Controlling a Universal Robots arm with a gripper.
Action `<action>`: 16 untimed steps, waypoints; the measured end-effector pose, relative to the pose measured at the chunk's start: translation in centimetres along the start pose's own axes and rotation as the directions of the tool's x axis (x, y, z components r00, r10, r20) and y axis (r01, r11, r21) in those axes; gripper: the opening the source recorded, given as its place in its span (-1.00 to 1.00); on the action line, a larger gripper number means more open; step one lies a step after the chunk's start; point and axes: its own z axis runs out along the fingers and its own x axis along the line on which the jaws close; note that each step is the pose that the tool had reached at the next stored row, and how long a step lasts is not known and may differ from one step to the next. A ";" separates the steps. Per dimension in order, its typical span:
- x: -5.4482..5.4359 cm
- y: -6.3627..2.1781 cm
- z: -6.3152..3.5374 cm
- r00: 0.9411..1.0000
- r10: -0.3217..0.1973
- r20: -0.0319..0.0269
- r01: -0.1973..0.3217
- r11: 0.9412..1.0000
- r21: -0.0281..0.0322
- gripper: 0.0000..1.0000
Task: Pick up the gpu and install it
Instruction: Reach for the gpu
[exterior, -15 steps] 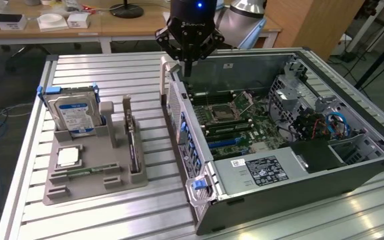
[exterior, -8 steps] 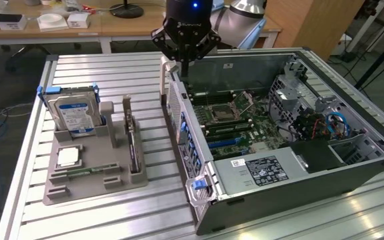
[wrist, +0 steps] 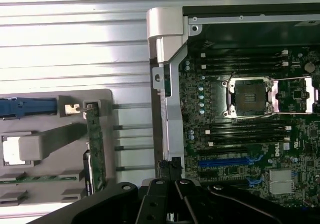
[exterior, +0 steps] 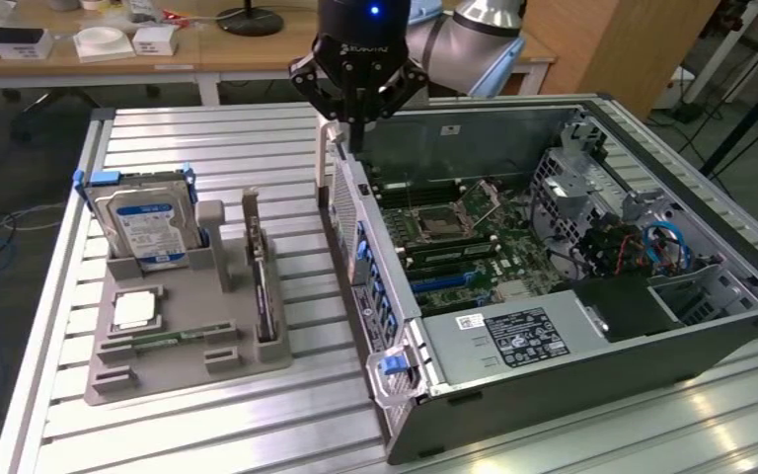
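Pincer (exterior: 352,117) seemingly closed above case (exterior: 551,415), gpu (exterior: 262,286) upright in holder (exterior: 169,360)

Exterior view: high, oblique, mid-range, looking down across slatted table (exterior: 221,434). Parts holder (exterior: 189,363) sits at the exterior view's left, open computer case (exterior: 590,395) at its right.
Wrist view: above gripper (exterior: 352,126), close, facing straight down.
Shared: holder edge, case wall, motherboard (exterior: 485,259), CPU socket (exterior: 434,222).

Robotics lab: aluminium worktable (exterior: 221,138), cluttered desk (exterior: 221,51)
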 end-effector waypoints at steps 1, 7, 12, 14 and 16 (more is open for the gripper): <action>0.1 -0.01 0.00 1.000 0.000 0.000 0.000 1.000 0.000 -0.79; 0.7 -0.06 0.01 1.000 0.000 0.000 0.000 1.000 0.000 -0.79; 1.2 -0.09 0.02 1.000 0.000 0.000 0.000 1.000 0.000 -0.79; 1.4 -0.10 0.03 1.000 0.000 0.000 0.000 1.000 0.000 -0.79; 1.5 -0.12 0.03 1.000 0.000 0.000 0.000 1.000 0.000 -0.79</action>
